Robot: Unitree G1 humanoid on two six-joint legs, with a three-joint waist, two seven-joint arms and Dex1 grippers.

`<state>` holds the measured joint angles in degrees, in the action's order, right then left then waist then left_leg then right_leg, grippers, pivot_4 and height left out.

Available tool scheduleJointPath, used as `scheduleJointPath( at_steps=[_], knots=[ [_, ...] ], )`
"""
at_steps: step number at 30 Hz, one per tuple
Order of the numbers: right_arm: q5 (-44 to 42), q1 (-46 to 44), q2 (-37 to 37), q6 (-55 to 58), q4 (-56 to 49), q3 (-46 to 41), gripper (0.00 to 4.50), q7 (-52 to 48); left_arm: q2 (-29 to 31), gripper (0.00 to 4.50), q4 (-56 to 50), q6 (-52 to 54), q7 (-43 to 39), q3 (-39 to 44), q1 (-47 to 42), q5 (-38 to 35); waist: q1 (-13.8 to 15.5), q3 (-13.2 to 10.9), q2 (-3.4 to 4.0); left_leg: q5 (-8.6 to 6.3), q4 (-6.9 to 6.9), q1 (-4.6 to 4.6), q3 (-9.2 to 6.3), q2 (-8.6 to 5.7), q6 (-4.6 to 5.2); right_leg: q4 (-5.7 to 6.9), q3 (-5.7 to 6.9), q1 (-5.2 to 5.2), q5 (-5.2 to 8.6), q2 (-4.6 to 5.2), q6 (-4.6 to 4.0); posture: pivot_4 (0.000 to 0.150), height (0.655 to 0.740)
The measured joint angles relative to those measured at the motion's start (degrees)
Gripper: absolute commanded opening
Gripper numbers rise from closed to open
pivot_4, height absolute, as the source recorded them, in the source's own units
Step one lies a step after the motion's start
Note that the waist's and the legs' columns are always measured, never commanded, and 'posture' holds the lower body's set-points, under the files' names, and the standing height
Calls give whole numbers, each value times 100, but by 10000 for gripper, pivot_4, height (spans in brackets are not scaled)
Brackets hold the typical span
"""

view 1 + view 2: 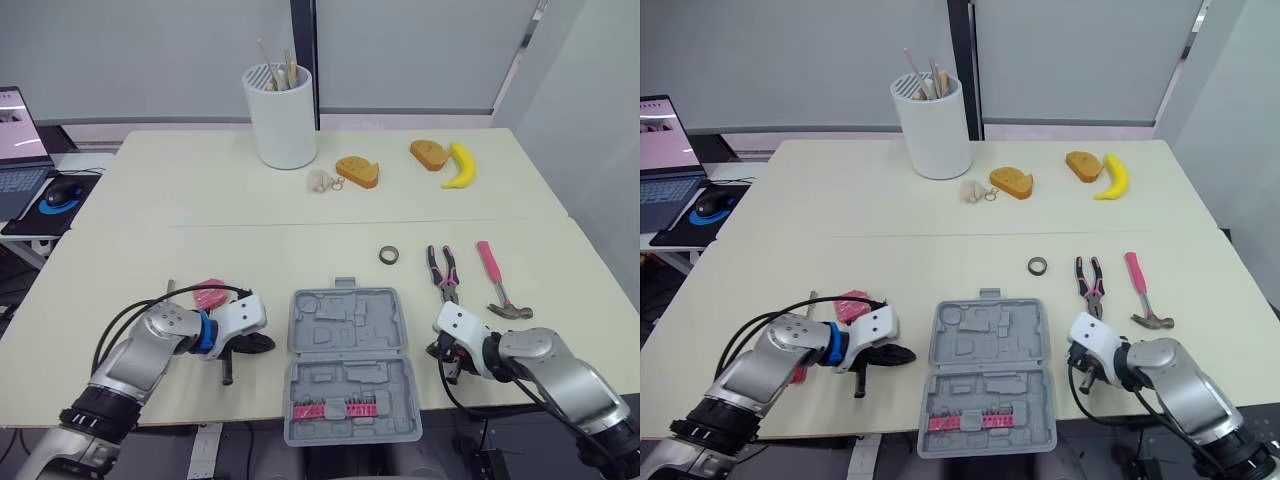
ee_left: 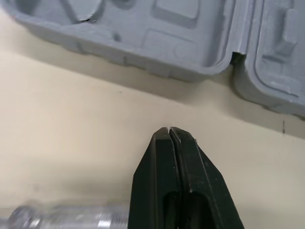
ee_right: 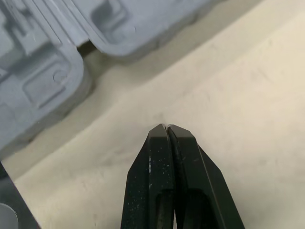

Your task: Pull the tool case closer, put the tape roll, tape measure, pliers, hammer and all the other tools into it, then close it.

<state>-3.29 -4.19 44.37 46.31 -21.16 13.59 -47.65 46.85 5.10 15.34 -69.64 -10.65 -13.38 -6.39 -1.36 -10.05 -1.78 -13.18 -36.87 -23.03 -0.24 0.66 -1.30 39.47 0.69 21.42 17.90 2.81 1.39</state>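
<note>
Partly hidden beneath the closed, empty left tool (image 2: 170, 130) lies a screwdriver (image 2: 57, 217); right tool (image 3: 165, 126) likewise closed.

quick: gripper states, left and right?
Left gripper: shut, holding nothing, beside the open tool case.
Right gripper: shut, holding nothing, on the case's other side.

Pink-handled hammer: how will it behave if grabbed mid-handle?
The hammer is likely rigid and head-heavy: the metal head sits at one end, so a mid-handle grip probably lets it tip headward. Lying flat, it should slide rather than roll when pushed.
</note>
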Motion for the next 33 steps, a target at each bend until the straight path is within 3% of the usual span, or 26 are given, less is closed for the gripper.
scheduleJointPath(
  at_steps=[6,10,13,19,26,32,33],
  knots=[
    [-261,691,503,-496,-804,-1250,247,-65,505,0,367,-331,-342,1377,272,-846,-1,-3,1,0,6,2,0,2,0,-10,4,-5,3,2,4,1500,7303],
    [-586,1917,700,-1296,-1079,-2722,247,-592,935,0,1258,-632,-335,2304,894,-1047,6,-4,1,-3,23,2,4,2,2,-36,4,-7,0,4,1,1500,7303],
    [-666,2285,892,-1590,-770,-3781,0,-875,1278,5421,2207,-671,-248,2976,1083,-1094,-4,-7,-12,-4,22,7,12,5,5,-42,9,-10,1,10,5,1500,7303],
    [-977,2615,1089,-1785,-410,-4856,11969,-1481,1463,23652,2905,-885,-427,3667,1855,-1171,11,-7,-13,-5,21,13,25,5,5,-48,1,-12,-5,28,7,1500,7303],
    [-1384,2246,1482,-1623,-66,-5118,27868,-1846,1461,45000,2467,-710,-672,3989,2484,-1402,46,-7,-12,-5,23,11,24,10,3,-49,1,1,-7,37,-26,1500,7303],
    [-1384,1848,1656,-1598,255,-4855,44914,-1851,1318,45000,1811,-533,-566,4264,2993,-1563,94,-6,-12,-7,48,9,28,8,1,-50,2,2,3,40,-44,1500,7303],
    [-1381,1827,1656,-1601,291,-4794,44914,-1851,1288,45000,1736,-518,-524,4281,3065,-1577,102,-6,-11,-7,53,9,29,8,1,-50,3,4,5,39,-47,1500,7303]
  ],
)
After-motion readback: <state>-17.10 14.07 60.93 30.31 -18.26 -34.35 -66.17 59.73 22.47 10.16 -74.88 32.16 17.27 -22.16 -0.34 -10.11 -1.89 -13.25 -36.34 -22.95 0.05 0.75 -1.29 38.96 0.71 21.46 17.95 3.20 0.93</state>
